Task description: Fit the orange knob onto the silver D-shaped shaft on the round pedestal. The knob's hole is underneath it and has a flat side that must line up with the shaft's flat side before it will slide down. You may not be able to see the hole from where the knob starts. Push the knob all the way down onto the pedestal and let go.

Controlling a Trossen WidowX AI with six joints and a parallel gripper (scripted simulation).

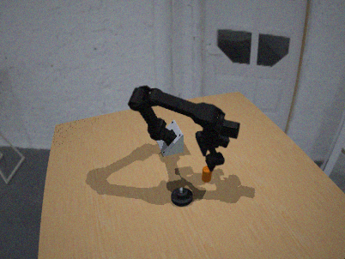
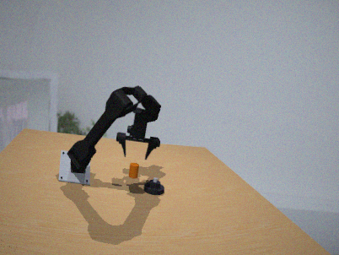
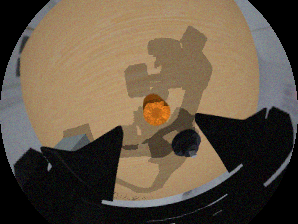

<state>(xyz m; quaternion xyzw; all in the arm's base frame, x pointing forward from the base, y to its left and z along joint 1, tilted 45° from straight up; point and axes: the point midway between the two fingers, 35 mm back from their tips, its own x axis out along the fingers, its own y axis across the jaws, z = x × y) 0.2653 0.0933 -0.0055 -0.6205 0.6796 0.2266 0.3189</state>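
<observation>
The orange knob (image 1: 206, 175) (image 2: 133, 170) (image 3: 156, 113) is a small cylinder standing upright on the table. Its underside and hole are hidden. The round black pedestal (image 1: 182, 198) (image 2: 153, 189) (image 3: 185, 140) stands close to the knob. Its short silver shaft (image 1: 181, 189) (image 2: 155, 180) points up with nothing on it; its flat side cannot be made out. My gripper (image 2: 136, 157) (image 3: 160, 123) is open and empty, pointing down above the knob. In the wrist view the knob shows between the two fingers, with clear gaps on both sides.
The arm's pale base bracket (image 1: 175, 148) (image 2: 65, 169) stands behind the knob and pedestal in the top view. The wooden table (image 1: 107, 231) (image 2: 202, 219) carries the arm's shadow around both objects. The pedestal lies near one finger's side in the wrist view.
</observation>
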